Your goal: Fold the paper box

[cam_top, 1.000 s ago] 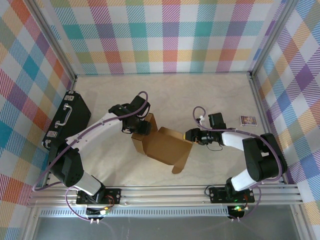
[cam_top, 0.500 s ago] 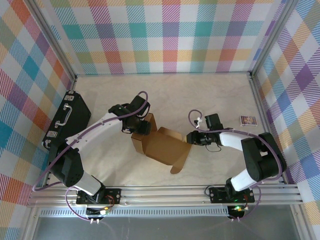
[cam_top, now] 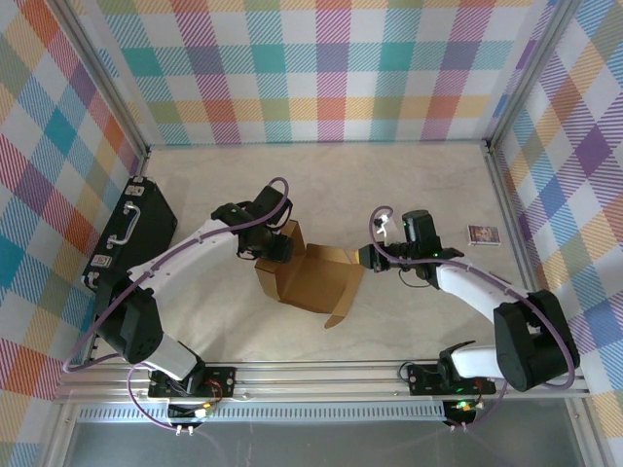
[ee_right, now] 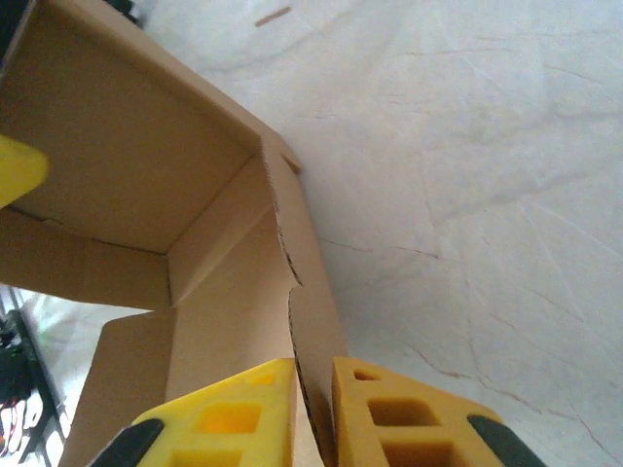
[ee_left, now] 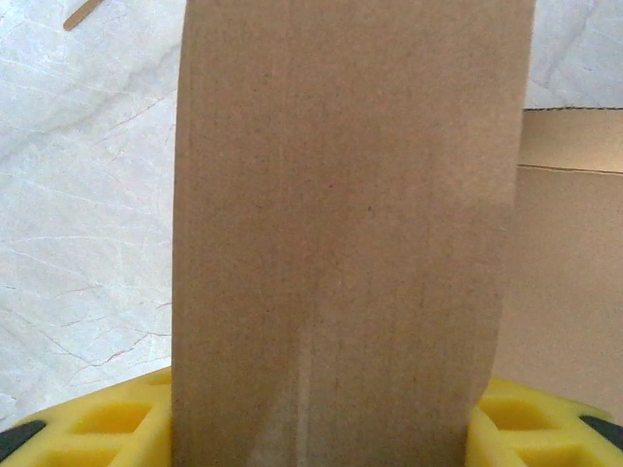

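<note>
Mid-fold: our left claw (cam_top: 276,249) is part open around a box (cam_top: 316,282) flap, right claw (cam_top: 364,259) pinches a wall; next we likely fold it inward

Matt brown cardboard on the paper box (ee_left: 341,243), with faint ribbing showing through its dry, papery face. The yellow finger pads (ee_right: 409,418) look like dull moulded foam, and the table (cam_top: 409,185) is smooth, pale, veined like marble.

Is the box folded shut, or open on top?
Open. The box has walls standing around its base, but nothing covers the top, and one flap sticks out toward the near edge.
</note>
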